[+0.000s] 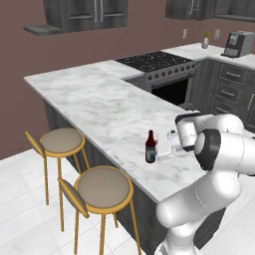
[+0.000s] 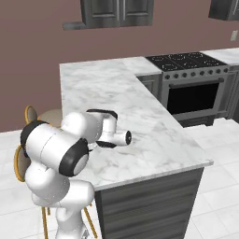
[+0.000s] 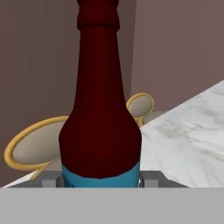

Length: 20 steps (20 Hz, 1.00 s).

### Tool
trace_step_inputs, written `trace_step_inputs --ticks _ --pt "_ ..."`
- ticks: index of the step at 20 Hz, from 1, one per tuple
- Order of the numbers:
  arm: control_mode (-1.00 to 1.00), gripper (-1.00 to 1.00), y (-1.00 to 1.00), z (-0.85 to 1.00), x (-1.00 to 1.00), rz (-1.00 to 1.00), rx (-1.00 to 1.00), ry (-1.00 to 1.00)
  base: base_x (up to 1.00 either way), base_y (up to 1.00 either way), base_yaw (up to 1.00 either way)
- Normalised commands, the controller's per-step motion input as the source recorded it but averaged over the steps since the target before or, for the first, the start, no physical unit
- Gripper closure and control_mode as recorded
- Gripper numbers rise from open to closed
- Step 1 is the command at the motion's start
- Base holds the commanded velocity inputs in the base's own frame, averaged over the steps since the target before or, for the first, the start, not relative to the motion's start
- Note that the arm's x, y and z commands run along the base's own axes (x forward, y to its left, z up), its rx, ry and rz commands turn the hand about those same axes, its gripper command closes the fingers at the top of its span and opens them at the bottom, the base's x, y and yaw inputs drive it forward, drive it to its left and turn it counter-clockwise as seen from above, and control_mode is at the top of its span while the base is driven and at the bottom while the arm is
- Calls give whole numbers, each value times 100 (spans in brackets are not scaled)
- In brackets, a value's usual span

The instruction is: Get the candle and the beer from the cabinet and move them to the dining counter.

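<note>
- The beer (image 1: 150, 147) stands upright on the bench (image 1: 99, 99), near its front edge, at centre-right of the left base view, just above the nearer stool (image 1: 103, 188).
- The gripper (image 1: 160, 147) reaches in from the right at bottle height. In the hand view the bottle sits squarely between the two finger tips (image 3: 51, 180), which stand narrow and close against its lower body. It reads as gripped, with the base on or just above the marble; which of the two cannot be told.
- Judgement: the step in hand is setting the bottle down. To do it well, confirm the base is flat on the marble, then part the finger tips evenly and draw the hand straight back along its own line, level, so neither tip drags the bottle sideways. The bottle is tall and narrow and stands close to the edge, so any sideways nudge could tip it onto the stool.
- The cabinet (image 1: 85, 13) hangs at the upper left of the left base view, doors shut as far as can be seen.
- No candle could be made out on the bench.
- Labels: a blue band (image 3: 100, 180) rings the bottle's lower body in the hand view; no writing or brand can be read.
</note>
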Motion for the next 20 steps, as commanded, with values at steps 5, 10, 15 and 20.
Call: trace_step_inputs --ticks 5,10,15,20 --pt "-100 100 0 -18 20 1 1 0 0 0 0" --pt "-100 100 0 -12 24 0 0 1 0 0 0" --pt "-100 100 0 -12 24 0 0 3 0 0 0" --pt "-100 100 0 -18 23 0 0 1 0 0 0"
